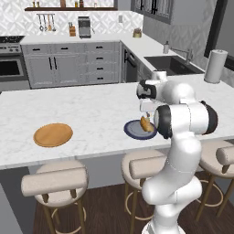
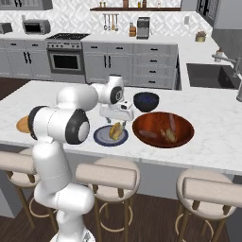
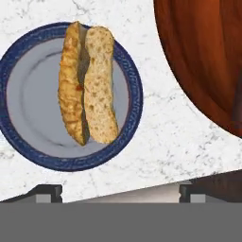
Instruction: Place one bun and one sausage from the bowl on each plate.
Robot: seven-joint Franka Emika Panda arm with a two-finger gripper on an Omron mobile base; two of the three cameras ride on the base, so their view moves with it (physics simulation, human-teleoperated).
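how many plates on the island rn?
2. The blue plate sits beside the brown bowl, holding a bun. The wooden plate lies bare, further along the counter, to the robot's left.

The robot is a glossy white arm point(image 1: 183, 151) built of rounded, bulbous segments, rising from the lower right of the left base view and the lower left of the right base view. Its joints are capped with light grey discs ringed in black, seen clearly at the big elbow in the centre left of the right base view. Near the hand a smaller white housing carries a dark round face point(image 2: 112, 95). Two small dark grey, blocky fingertips point(image 3: 47, 192) stand at the bottom of the hand view.
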